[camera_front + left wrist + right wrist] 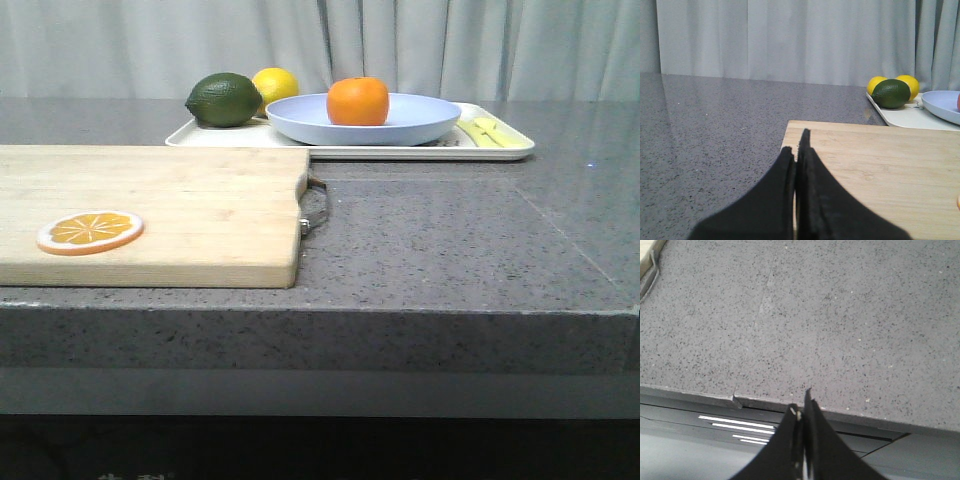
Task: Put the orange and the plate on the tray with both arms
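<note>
Orange (358,101) sits in plate (363,119), on tray (500,149) at counter's far edge.

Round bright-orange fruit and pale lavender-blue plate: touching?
Touching. Front view shows the round bright-orange fruit sitting inside the pale lavender-blue plate, resting on it.

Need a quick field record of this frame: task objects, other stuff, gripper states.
orange: sits in the plate
plate: on the tray
tray: far side of counter
on tray too: lime, lemon
cutting board: near left, orange slice on it
left gripper: shut, empty, over the board
right gripper: shut, empty, at counter edge
</note>
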Action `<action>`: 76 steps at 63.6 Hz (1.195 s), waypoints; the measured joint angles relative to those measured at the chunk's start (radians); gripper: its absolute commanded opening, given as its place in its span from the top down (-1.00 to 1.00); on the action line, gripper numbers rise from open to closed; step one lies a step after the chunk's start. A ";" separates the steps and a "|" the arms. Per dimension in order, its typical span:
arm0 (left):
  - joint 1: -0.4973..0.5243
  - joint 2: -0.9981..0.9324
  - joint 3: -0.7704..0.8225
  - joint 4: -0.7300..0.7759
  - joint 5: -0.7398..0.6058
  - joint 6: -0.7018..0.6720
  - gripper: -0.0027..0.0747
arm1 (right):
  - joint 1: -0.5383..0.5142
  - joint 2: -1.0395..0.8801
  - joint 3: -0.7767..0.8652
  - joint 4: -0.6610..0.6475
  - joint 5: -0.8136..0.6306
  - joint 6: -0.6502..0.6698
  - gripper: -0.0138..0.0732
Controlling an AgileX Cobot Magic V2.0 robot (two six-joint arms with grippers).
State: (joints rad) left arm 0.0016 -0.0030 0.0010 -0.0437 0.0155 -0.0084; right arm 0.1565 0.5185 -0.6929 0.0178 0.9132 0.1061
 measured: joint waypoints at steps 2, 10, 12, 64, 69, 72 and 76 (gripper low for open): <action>0.000 0.000 0.000 0.000 -0.002 0.000 0.98 | 0.000 0.000 0.000 0.000 0.000 0.000 0.80; 0.000 0.000 0.000 0.000 -0.005 0.000 0.98 | 0.000 0.000 0.000 0.000 0.000 0.000 0.80; 0.000 0.000 0.000 0.000 -0.005 0.000 0.98 | 0.000 0.000 0.000 0.000 0.000 0.000 0.80; 0.000 0.000 0.000 0.000 -0.006 0.000 0.98 | -0.042 -0.118 0.133 -0.080 -0.207 -0.018 0.82; 0.000 0.000 0.000 -0.001 -0.006 0.000 0.98 | -0.071 -0.193 0.236 -0.073 -0.337 -0.022 0.82; 0.000 0.000 0.000 -0.001 -0.006 0.000 0.98 | -0.087 -0.241 0.305 -0.055 -0.421 -0.024 0.82; 0.000 0.000 0.000 -0.001 -0.006 0.000 0.98 | -0.097 -0.305 0.392 -0.018 -0.497 -0.026 0.82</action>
State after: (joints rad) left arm 0.0016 -0.0030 0.0010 -0.0448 0.0093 -0.0084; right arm 0.0590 0.2133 -0.3011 0.0000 0.4159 0.0804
